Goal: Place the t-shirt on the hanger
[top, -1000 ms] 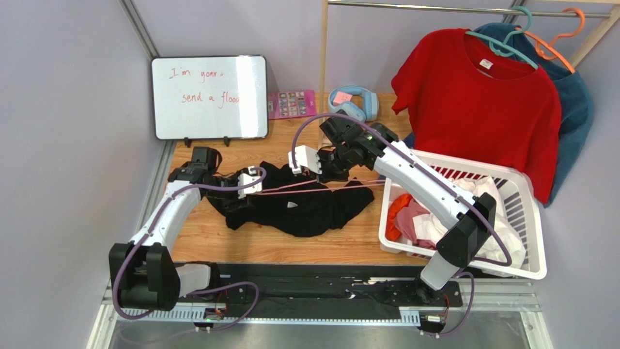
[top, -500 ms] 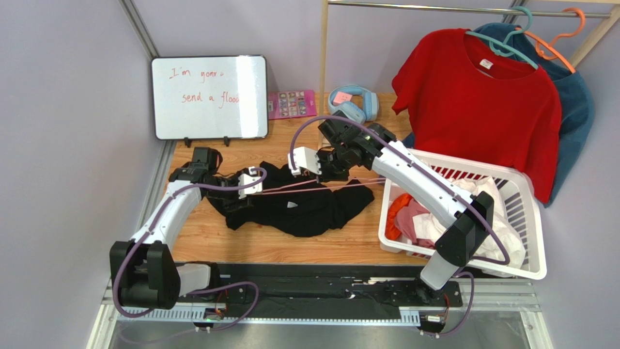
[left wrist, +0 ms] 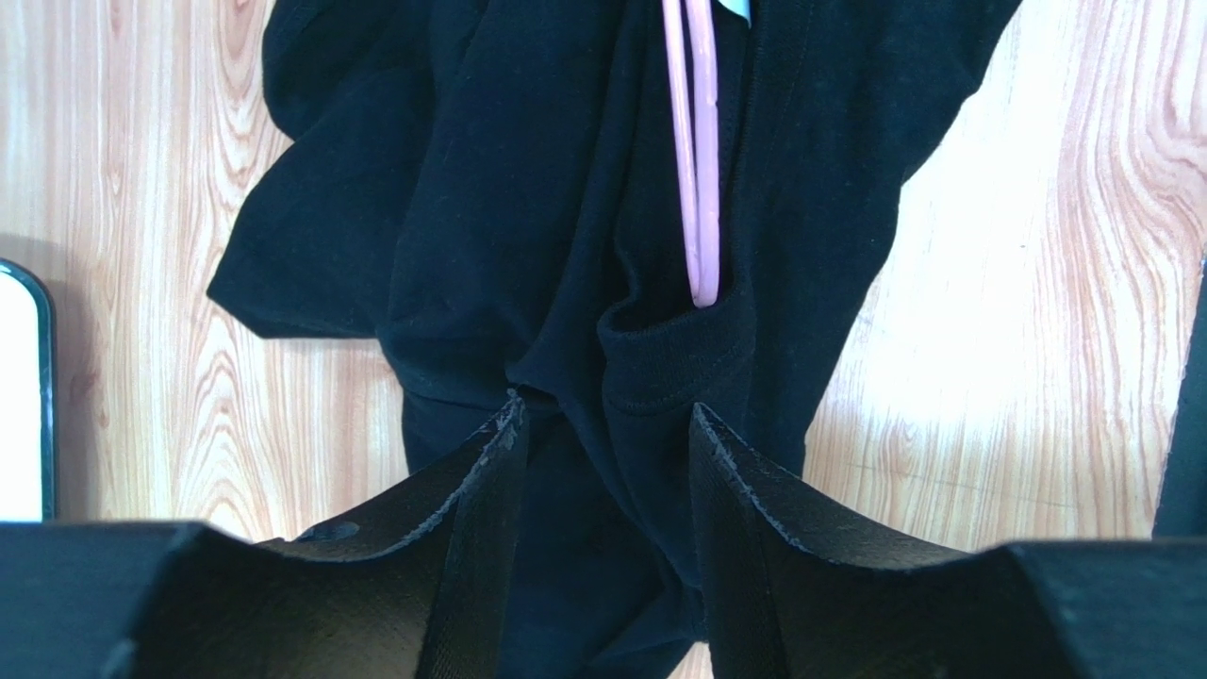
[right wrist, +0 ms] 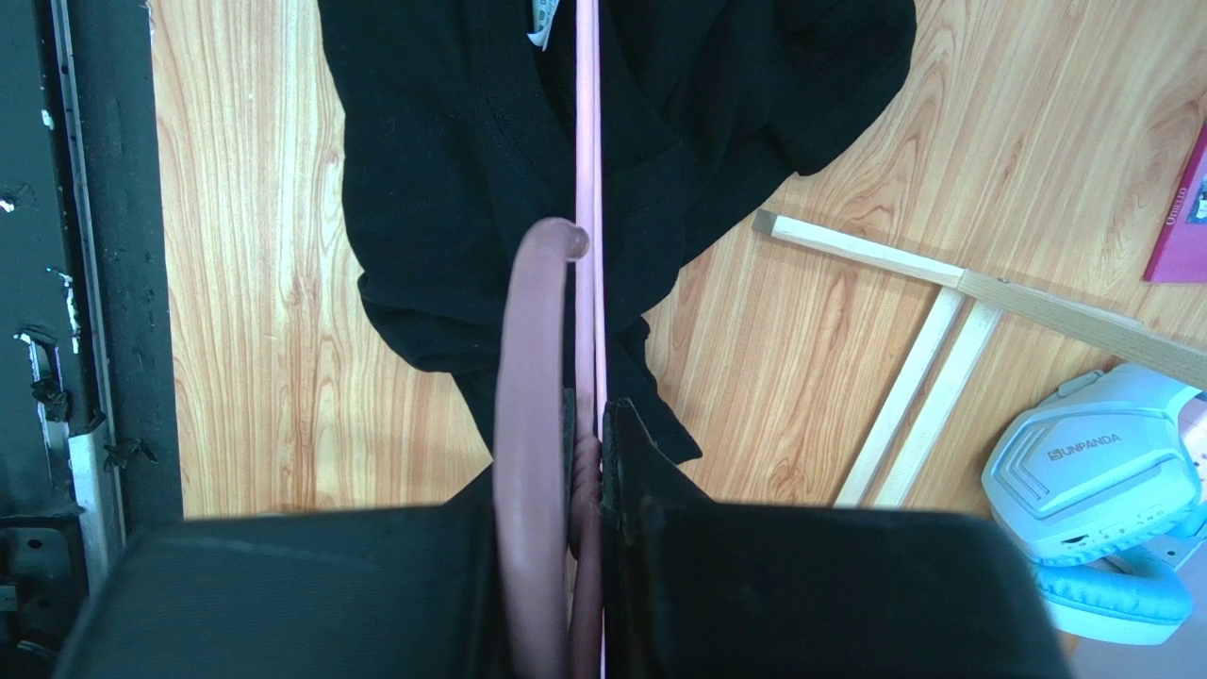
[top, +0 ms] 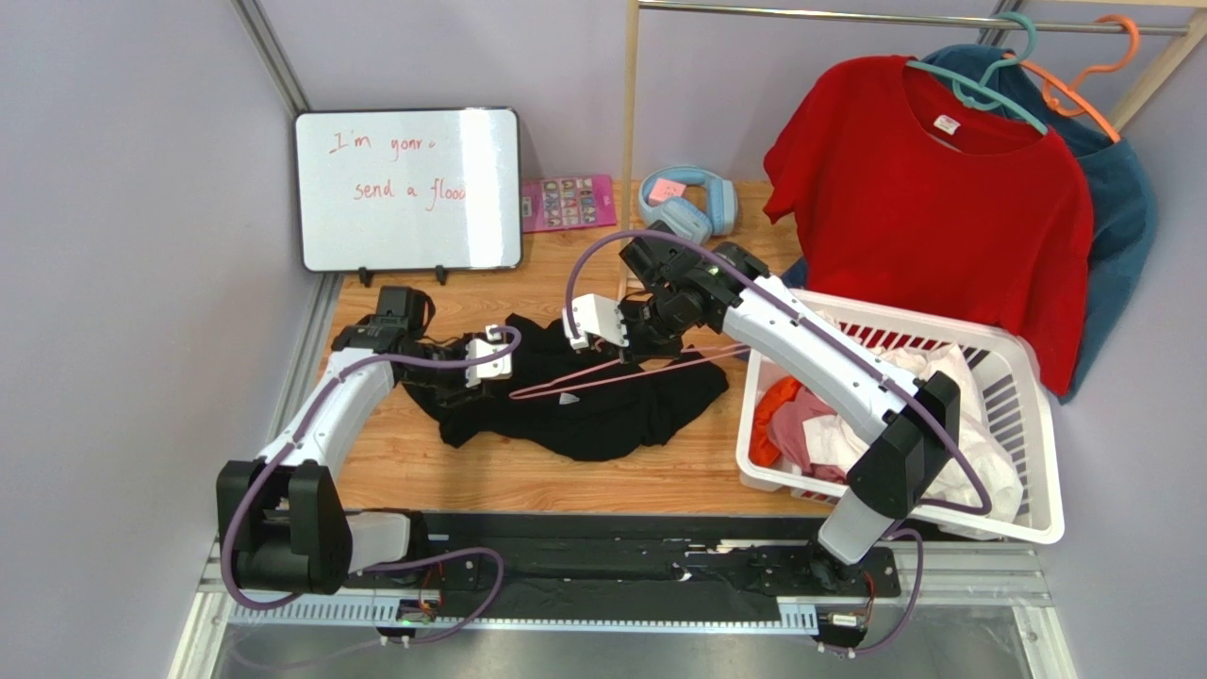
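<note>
Right claw (right wrist: 588,420) is clamped tight on the hanger (right wrist: 587,128) at the twisted neck by the hook, with no gap visible. Left claw (left wrist: 602,425) is about half open, fingers (left wrist: 475,488) apart over the t-shirt (top: 609,418). The shirt lies crumpled mid-table (top: 411,474), left claw at its 9 o'clock edge, right claw at its 1 o'clock. The hanger wire runs across the shirt. Its far end touches a hemmed fold at 12 o'clock from the left claw.
</note>
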